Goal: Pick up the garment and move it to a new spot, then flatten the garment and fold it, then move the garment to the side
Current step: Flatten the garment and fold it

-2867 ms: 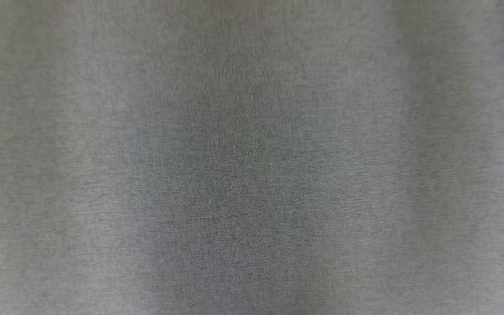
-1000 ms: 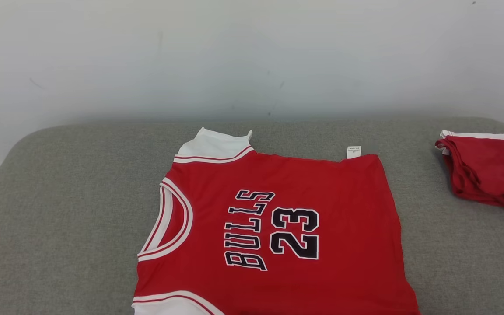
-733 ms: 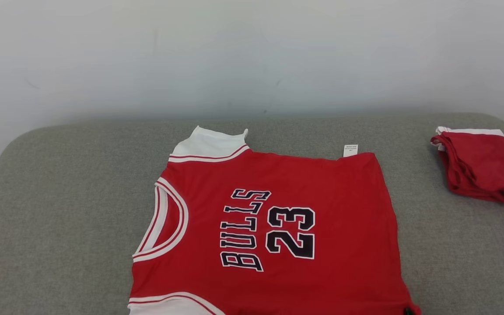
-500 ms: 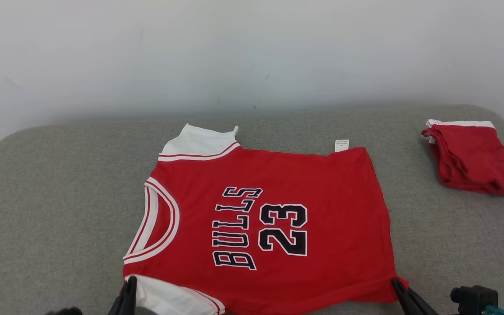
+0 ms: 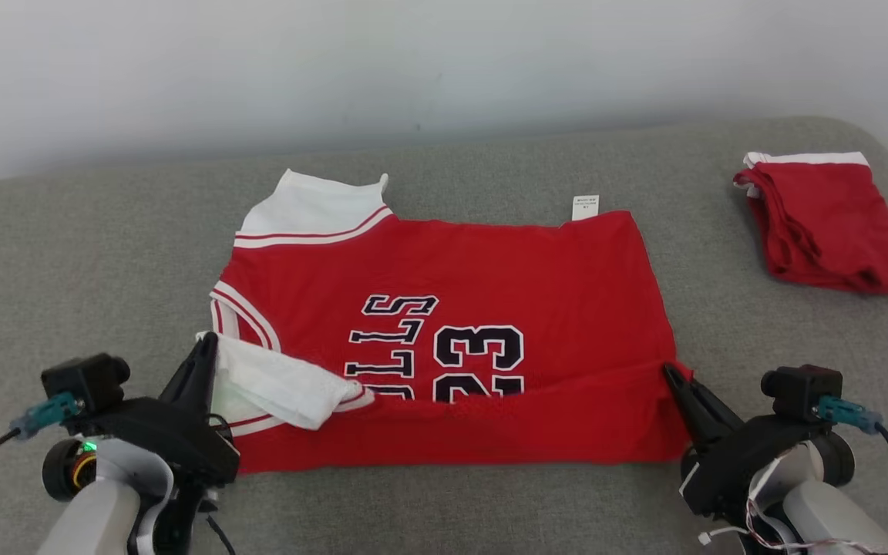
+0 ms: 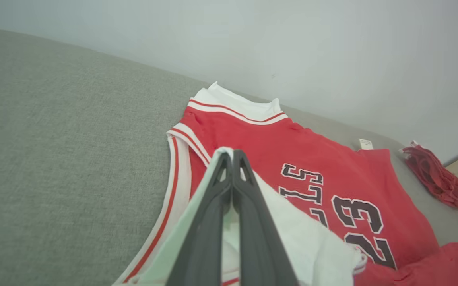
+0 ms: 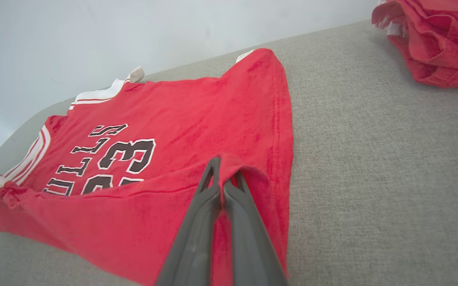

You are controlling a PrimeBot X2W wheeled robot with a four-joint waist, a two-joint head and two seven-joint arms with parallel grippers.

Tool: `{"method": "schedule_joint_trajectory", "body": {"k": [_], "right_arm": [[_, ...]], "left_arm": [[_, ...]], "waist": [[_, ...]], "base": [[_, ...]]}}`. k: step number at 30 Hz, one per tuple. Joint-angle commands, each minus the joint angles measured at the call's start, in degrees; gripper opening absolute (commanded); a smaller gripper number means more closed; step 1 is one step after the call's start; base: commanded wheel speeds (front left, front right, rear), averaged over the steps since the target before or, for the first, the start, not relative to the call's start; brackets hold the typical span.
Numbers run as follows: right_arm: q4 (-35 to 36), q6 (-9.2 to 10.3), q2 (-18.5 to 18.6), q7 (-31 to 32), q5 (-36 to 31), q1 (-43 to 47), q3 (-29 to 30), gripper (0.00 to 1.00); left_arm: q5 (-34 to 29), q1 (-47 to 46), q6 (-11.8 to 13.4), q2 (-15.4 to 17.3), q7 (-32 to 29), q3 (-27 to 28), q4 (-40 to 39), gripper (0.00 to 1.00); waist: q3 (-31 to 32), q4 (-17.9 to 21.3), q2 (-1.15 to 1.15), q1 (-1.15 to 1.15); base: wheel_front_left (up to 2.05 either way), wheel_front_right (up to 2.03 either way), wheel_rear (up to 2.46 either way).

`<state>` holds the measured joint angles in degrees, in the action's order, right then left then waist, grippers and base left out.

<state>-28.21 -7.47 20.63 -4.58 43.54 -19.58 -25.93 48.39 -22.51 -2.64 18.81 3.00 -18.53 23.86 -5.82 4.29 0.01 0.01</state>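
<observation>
Garment: red jersey [image 5: 459, 262], centred on the grey cushion [image 5: 66, 254], near edge turned over its front.
Print: black "ULLS" beside number "23" [image 5: 499, 358]; the fold covers the B and part of the U.
Label: white tag [image 5: 585, 206] at the far edge; print too small to read.
Left claw [image 5: 205, 343]: mine, clenched on the white shoulder trim.
Right claw [image 5: 669, 374]: mine, clenched on the red hem corner.
Far right: second red garment [image 5: 829, 223], folded, well apart.

Bright, soft, even light, no glare. Faint shadows sit under the garment [image 5: 452, 270] and at the foot of the wall [image 5: 413, 69]. All sharp; wrist views bow at edges.
</observation>
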Motion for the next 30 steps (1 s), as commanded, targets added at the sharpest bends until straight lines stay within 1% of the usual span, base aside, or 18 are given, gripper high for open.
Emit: {"method": "schedule_joint_trajectory", "body": {"k": [1,7,8,9,10,11,12,15,19,25,28,30], "right_arm": [[-0.28,-0.07,-0.32,-0.17,0.15,-0.61,-0.18,0.0],[-6.39,-0.07,-1.38,-2.34,1.38,-5.86,-3.24,0.0],[-7.05,-0.07,-1.3,-3.05,1.37,-6.53,-3.7,0.48],[-7.76,-0.07,-1.31,-3.55,1.7,-6.92,-4.14,1.0],[-8.37,-0.07,-1.38,-4.07,2.04,-7.2,-4.57,1.0],[-8.9,-0.07,-1.23,-4.82,2.06,-7.49,-4.9,1.0],[-9.29,-0.07,-0.99,-5.48,2.05,-7.66,-5.39,1.0],[-10.02,-0.07,-0.06,-6.91,1.59,-7.15,-7.33,1.0],[-10.13,-0.07,1.38,-8.36,2.83,-4.78,-8.53,1.0],[-9.64,-0.07,3.24,-9.62,3.79,0.05,-8.52,1.0],[-9.81,-0.07,3.16,-9.86,4.18,1.64,-8.23,1.0],[-10.22,-0.07,3.03,-10.09,2.71,2.23,-8.75,1.0]], "left_arm": [[-0.67,-0.9,-0.22,0.0,0.07,-0.1,0.44,0.0],[-1.74,-7.81,-2.53,-0.86,2.07,-1.41,11.62,0.0],[-1.8,-8.57,-2.91,-1.13,2.52,-1.75,13.02,0.0],[-2.13,-9.29,-3.12,-1.31,3.19,-2.07,14.19,0.0],[-2.5,-9.8,-3.41,-1.38,3.91,-2.34,15.44,0.11],[-2.86,-10.12,-3.45,-1.58,4.74,-2.77,16.46,0.49],[-3.12,-10.4,-3.76,-1.7,5.77,-2.96,17.41,1.0],[-3.68,-10.52,-4.11,-1.89,8.11,-3.58,19.75,1.0],[-3.21,-8.62,-4.39,-2.02,10.63,-3.23,20.81,1.0],[-3.34,-2.76,-4.73,-1.11,12.0,-2.5,19.07,1.0],[-3.85,0.63,-4.77,-0.95,12.11,-2.6,17.99,1.0],[-4.46,2.9,-4.62,-0.86,12.15,-3.04,17.44,1.0]], "waist": [[-1.99,1.38,-0.01,-0.01],[-3.57,1.95,-0.01,-0.01],[-3.66,1.99,-0.01,-0.01],[-3.67,1.97,-0.01,-0.01],[-3.63,1.93,-0.01,-0.01],[-3.49,1.8,-0.01,-0.01],[-3.28,1.64,-0.01,-0.01],[-2.25,1.1,-0.01,-0.01],[-0.16,0.22,-0.01,-0.01],[2.79,-1.06,-0.01,-0.01],[3.19,-1.47,-0.01,-0.01],[2.99,-1.69,-0.01,-0.01]], "base": [[0.0,0.0,0.0],[0.0,0.0,0.0],[0.0,0.0,0.0],[0.0,0.0,0.0],[0.0,0.0,0.0],[0.0,0.0,0.0],[0.0,0.0,0.0],[0.0,0.0,0.0],[0.0,0.0,0.0],[0.0,0.0,0.0],[0.0,0.0,0.0],[0.0,0.0,0.0]]}}
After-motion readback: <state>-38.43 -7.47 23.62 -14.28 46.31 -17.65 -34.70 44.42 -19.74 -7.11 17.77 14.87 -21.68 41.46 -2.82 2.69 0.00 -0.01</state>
